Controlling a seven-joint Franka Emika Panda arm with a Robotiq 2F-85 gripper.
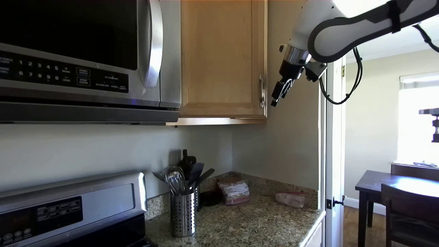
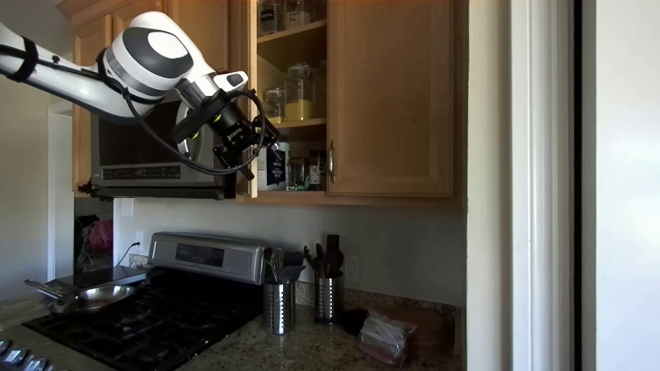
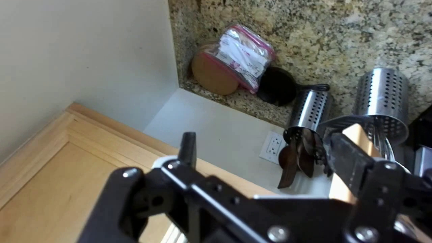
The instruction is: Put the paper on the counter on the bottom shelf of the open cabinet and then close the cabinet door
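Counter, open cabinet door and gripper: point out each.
Counter (image 1: 247,223): in an exterior view, bare speckled granite.
Cabinet door (image 1: 221,58): in an exterior view, middle of its visible face.
Gripper (image 3: 264,143): wrist view, midway between its spread fingertips.

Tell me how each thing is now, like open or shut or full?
Robot gripper: open, holding nothing
Microwave: shut
Cabinet door beside the microwave: open
Other cabinet door: shut
Front metal cup: upright, filled with kitchen tools
Back metal cup: upright, filled too
Big jar: lid on, partly filled with something yellow
Plastic bag in the corner: filled, can't tell if sealed
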